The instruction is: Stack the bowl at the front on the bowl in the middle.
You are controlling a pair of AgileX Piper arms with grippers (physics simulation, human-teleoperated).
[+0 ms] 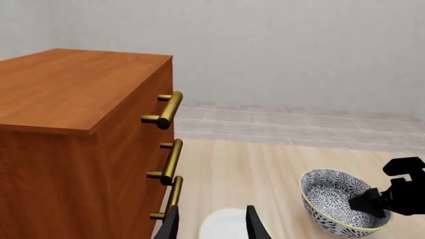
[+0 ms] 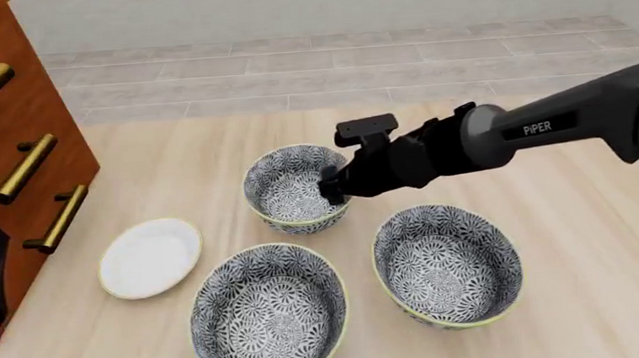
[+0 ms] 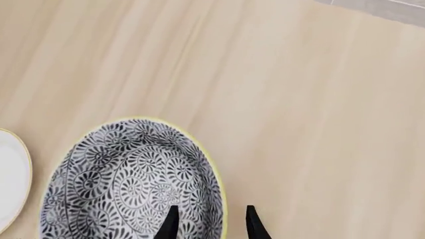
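**Right tool straddles rim of front bowl**

The right tool (image 2: 333,187) sat with its fingers parted, unclenched, one inside and one outside the right-hand rim of the bowl at the front (image 2: 283,187), which rested on the table (image 2: 599,235) farthest from the arms. The bowl in the middle (image 2: 447,265) stood nearer and to the right, just apart from it. A third bowl (image 2: 267,316) lay nearest the arms, close beside both. A white plate (image 2: 150,257) occupied the left, near the wooden cabinet (image 2: 60,168). The left tool (image 1: 211,226) hung released, gripping nothing, beside the cabinet. Bare table stretched to the right and beyond the bowls.
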